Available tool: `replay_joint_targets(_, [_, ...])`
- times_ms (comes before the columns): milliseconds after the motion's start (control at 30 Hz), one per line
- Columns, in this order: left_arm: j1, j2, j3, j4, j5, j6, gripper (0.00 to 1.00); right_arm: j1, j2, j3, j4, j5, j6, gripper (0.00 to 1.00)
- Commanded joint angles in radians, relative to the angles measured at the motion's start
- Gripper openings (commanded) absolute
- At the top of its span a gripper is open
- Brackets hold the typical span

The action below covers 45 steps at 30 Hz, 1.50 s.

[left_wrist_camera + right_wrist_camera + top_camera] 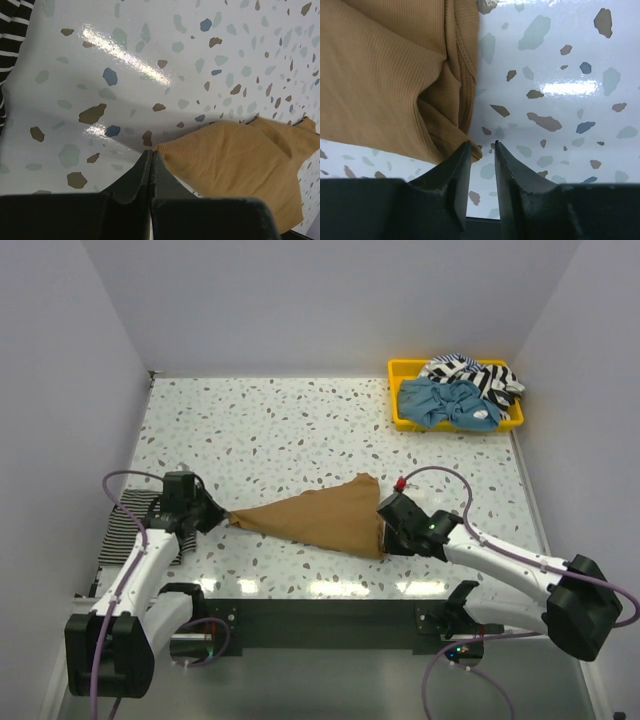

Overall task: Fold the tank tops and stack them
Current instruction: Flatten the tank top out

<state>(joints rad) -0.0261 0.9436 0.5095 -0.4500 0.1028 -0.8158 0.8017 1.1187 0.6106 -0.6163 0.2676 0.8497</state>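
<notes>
A tan-brown tank top (320,518) lies stretched into a triangle on the speckled table between my two grippers. My left gripper (222,517) is shut on its left corner; in the left wrist view the jaws (151,152) meet at the tip of the tan cloth (240,160). My right gripper (385,532) is at the cloth's right corner with its jaws (482,145) parted. That tan corner (385,75) lies against the left finger's tip, and bare table shows in the gap. A black-and-white striped tank top (125,530) lies folded left of my left arm.
A yellow tray (398,405) stands at the back right, holding a crumpled light blue top (450,405) and a bold striped top (480,375). White walls close in the table on the left, back and right. The striped cloth's edge (12,20) shows in the left wrist view.
</notes>
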Motion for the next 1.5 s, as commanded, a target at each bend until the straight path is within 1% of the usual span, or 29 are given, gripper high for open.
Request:
replay_joint_targets(0, [0.009,-0.039,-0.009,0.068,0.026,0.043,0.00,0.017,-0.056,-0.006,0.037,0.025,0.078,0.33])
replay_joint_targets(33, [0.009,-0.040,-0.011,0.068,0.026,0.044,0.00,0.019,-0.063,-0.006,0.030,0.048,0.083,0.37])
replay_joint_targets(100, [0.009,-0.037,-0.009,0.065,0.029,0.047,0.00,0.030,-0.095,-0.009,0.009,0.064,0.103,0.39])
replay_joint_targets(133, [0.009,-0.037,-0.008,0.066,0.032,0.047,0.00,0.033,-0.105,-0.014,0.012,0.064,0.104,0.38])
replay_joint_targets(200, [0.009,-0.031,-0.008,0.071,0.034,0.049,0.00,0.031,-0.115,-0.029,0.032,0.053,0.101,0.33])
replay_joint_targets(267, [0.009,-0.025,-0.006,0.076,0.034,0.049,0.00,0.036,-0.108,-0.043,0.067,0.039,0.089,0.31])
replay_joint_targets(533, [0.009,-0.016,0.003,0.079,0.032,0.053,0.00,0.051,-0.054,-0.074,0.158,0.036,0.034,0.39])
replay_joint_targets(700, [0.009,-0.011,0.009,0.076,0.025,0.053,0.00,0.053,-0.034,-0.098,0.220,0.016,0.031,0.37])
replay_joint_targets(733, [0.009,-0.011,0.009,0.074,0.026,0.052,0.00,0.053,-0.033,-0.101,0.222,0.003,0.032,0.35])
replay_joint_targets(867, [0.009,-0.011,0.015,0.076,0.023,0.052,0.00,0.059,-0.077,-0.142,0.242,-0.008,0.061,0.35])
replay_joint_targets(967, [0.009,-0.005,0.018,0.076,0.023,0.052,0.00,0.059,-0.114,-0.173,0.250,-0.011,0.086,0.28])
replay_joint_targets(1033, [0.009,-0.003,0.020,0.074,0.023,0.053,0.00,0.059,-0.128,-0.179,0.250,-0.018,0.094,0.25])
replay_joint_targets(1067, [0.009,-0.003,0.023,0.071,0.023,0.052,0.00,0.059,-0.134,-0.186,0.250,-0.022,0.104,0.18])
replay_joint_targets(1167, [0.009,-0.006,0.032,0.068,0.021,0.053,0.00,0.057,-0.172,-0.198,0.233,-0.031,0.115,0.11])
replay_joint_targets(1233, [0.009,-0.003,0.037,0.065,0.020,0.056,0.00,0.059,-0.209,-0.198,0.207,-0.021,0.115,0.13])
replay_joint_targets(1267, [0.009,-0.003,0.038,0.063,0.020,0.056,0.00,0.059,-0.221,-0.198,0.184,-0.015,0.109,0.20])
replay_joint_targets(1300, [0.009,-0.005,0.038,0.063,0.015,0.060,0.00,0.059,-0.232,-0.201,0.175,-0.002,0.106,0.22])
replay_joint_targets(1400, [0.009,-0.002,0.043,0.054,0.000,0.063,0.00,0.059,-0.264,-0.227,0.184,-0.004,0.098,0.24])
replay_joint_targets(1467, [0.009,0.009,0.053,0.050,-0.021,0.063,0.00,0.062,-0.272,-0.248,0.219,-0.014,0.095,0.26])
